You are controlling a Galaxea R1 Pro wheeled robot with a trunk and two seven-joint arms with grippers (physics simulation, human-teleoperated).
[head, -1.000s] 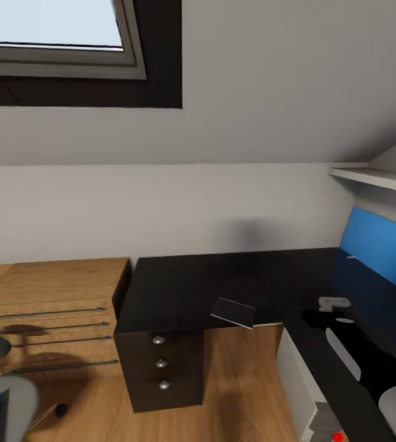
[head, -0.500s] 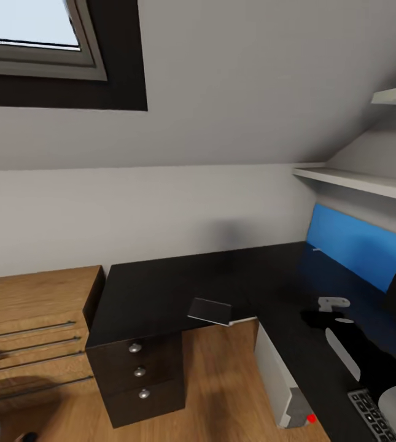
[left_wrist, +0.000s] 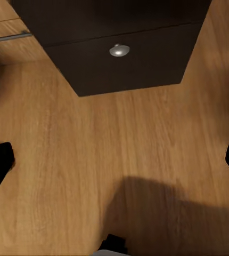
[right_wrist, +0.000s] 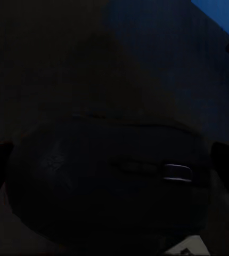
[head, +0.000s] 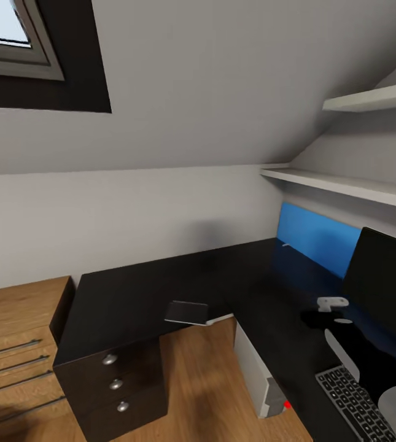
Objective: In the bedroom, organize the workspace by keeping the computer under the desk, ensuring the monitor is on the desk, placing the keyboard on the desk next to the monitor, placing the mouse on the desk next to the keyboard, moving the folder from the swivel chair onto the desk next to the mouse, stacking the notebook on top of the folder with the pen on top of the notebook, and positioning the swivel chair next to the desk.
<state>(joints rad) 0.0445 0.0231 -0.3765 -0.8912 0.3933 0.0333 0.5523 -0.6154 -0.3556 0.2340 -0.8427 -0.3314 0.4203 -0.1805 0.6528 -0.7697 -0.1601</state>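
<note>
Showing one corner of the bedroom: the desk (head: 161, 288), a long black L-shaped top, backed by a bright blue panel (head: 314, 239) under two white shelves (head: 345, 184). The notebook (head: 186, 312), a thin dark grey pad, lies at the desk's inner corner, its edge overhanging. The monitor (head: 385, 285) stands black-fronted on the desk's right wing, with the keyboard (head: 354, 402), dark keys in a silver frame, on the desk in front of it. The computer (head: 256, 374), a pale grey tower, stands on the wood floor under the desk. A black three-drawer cabinet (head: 115, 383) sits beside a wooden chest (head: 13, 344). The right gripper (right_wrist: 112, 176) holds the mouse (right_wrist: 104, 181), rounded and dark, between its fingers above the desktop. The left gripper (left_wrist: 114, 160) hangs over the floor, fingers spread wide apart
</note>
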